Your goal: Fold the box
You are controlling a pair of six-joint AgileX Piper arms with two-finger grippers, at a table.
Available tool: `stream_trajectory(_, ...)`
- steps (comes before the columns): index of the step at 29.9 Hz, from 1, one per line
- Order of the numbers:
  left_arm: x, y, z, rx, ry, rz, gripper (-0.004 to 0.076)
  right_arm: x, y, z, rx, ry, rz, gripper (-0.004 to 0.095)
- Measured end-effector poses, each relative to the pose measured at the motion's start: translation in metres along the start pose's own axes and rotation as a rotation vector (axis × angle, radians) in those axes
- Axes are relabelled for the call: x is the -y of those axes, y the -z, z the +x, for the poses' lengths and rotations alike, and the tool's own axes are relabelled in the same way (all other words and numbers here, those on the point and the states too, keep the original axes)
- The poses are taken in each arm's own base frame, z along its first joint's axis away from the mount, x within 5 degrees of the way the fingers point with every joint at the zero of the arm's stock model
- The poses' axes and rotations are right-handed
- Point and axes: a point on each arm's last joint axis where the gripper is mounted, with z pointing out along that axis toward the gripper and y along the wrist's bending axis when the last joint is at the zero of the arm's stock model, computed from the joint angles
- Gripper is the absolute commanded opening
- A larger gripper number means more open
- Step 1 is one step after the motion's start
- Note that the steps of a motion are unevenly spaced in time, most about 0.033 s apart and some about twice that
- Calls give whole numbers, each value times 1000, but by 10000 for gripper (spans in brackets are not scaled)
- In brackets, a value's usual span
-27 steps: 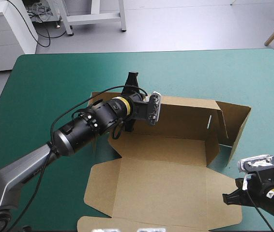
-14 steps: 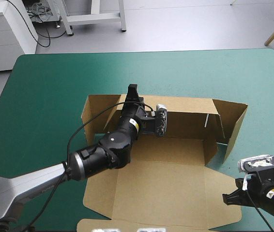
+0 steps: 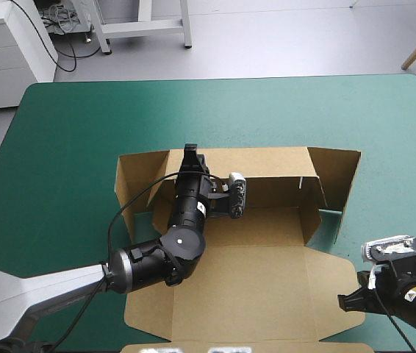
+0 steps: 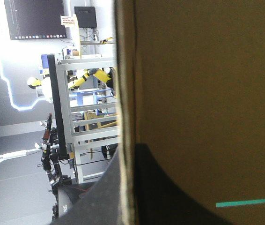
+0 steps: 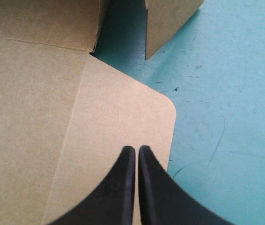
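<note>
The left gripper is clamped on the far wall of the box, its arm stretched forward over the flat lid. The box lies mid-table on the teal-green cover. The right gripper, fingers pressed together and empty, sits over the lid's near-right corner.

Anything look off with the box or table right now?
Nothing stands out. The box lies square on the teal-green table, undamaged, its far wall upright with the left gripper shut on its top edge. The end flaps splay outward, untucked. The right gripper is shut, empty, over the lid's rounded corner.
</note>
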Motion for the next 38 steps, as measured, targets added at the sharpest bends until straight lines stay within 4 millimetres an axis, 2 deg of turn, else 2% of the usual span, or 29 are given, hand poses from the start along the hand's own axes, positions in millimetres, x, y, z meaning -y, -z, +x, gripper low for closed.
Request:
stream_trajectory(3, 1, 0, 0, 7, -21, -12, -10, 0, 0, 0, 0, 0, 0, 196)
stream_trajectory(10, 2, 0, -2, 44, -55, -31, -10, 0, 0, 0, 0, 0, 0, 741)
stream_trajectory(13, 2, 0, -4, 59, -60, -28, -10, 0, 0, 0, 0, 0, 0, 861)
stream_trajectory(23, 2, 0, -4, 63, -41, -27, -10, 1, 0, 0, -2, -4, 6, 796)
stream_trajectory(29, 2, 0, -4, 63, -25, -27, -10, -1, 5, -6, 38, -72, -8, 745)
stream_trajectory(32, 2, 0, -4, 63, -25, -28, -10, -2, 25, -24, 117, -99, 5, 739)
stream_trajectory(36, 2, 0, -4, 67, -20, -27, -10, 2, 58, -63, 224, -112, 38, 737)
stream_trajectory(38, 2, 0, -4, 67, -18, -27, -10, 6, 68, -85, 251, -115, 51, 737)
